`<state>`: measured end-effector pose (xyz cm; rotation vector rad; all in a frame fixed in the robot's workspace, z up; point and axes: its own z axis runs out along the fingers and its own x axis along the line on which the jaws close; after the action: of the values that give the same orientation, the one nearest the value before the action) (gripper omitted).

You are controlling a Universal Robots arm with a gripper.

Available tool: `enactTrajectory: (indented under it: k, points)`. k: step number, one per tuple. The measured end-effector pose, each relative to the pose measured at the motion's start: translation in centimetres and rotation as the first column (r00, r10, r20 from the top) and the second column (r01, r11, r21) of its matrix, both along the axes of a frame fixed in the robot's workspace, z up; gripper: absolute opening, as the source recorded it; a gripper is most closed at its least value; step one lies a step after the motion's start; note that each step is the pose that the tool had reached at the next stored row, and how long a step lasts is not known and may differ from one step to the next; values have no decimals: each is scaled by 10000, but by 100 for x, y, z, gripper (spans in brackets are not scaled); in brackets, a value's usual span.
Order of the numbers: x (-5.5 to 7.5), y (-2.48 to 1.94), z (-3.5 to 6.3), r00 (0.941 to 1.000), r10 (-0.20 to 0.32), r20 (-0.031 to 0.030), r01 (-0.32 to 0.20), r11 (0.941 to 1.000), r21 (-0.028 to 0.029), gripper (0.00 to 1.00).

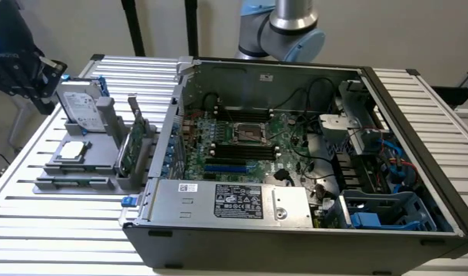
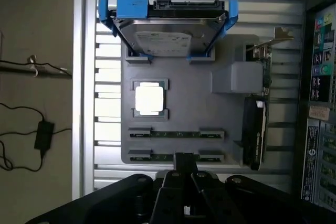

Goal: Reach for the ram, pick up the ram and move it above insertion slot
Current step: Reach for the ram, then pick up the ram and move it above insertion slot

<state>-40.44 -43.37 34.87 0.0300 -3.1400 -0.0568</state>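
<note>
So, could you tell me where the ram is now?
The ram lies in the grey holder on the exterior view's left, beside the CPU, outside the case.

Slatted metal table [image 1: 57, 224], grey parts holder [image 1: 102, 168] (exterior view's left), open computer case [image 1: 295, 247] beside it

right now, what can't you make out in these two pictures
ram stick: wrist view, its middle hidden behind the gripper; the gap between them cannot be judged.
insertion slots: exterior view, too small to tell how their latches stand.
arm: exterior view, cut off by the top edge.
computer case: wrist view, cut off by the picture's edge.
</note>
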Motion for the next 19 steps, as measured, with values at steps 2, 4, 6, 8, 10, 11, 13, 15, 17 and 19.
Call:
enactTrajectory:
  k: [2, 4, 6, 8, 10, 11, 13, 15, 17, 19]
  points:
    - [19, -46, -3, 10000, 4, 0, -4, 10000, -4, 11]
    - [40, -91, -7, 10000, 7, 0, -7, 10000, -5, 11]
    - [66, -123, -10, 10000, 14, 1, -14, 10000, -5, 11]
    - [97, -149, -13, 10000, 33, 0, -33, 10000, -5, 11]
    - [123, -170, -14, 10000, 48, -1, -48, 10000, -6, 11]
    - [123, -170, -14, 10000, 48, -1, -48, 10000, -6, 11]
    - [123, -170, -14, 10000, 47, -2, -47, 10000, -6, 11]
    - [123, -170, -14, 10000, 52, -2, -52, 10000, -5, 11]
    - [123, -170, -14, 9998, 207, 3, -207, 9998, -5, 11]
    - [123, -170, -14, 9984, 563, 8, -563, 9984, -5, 11]
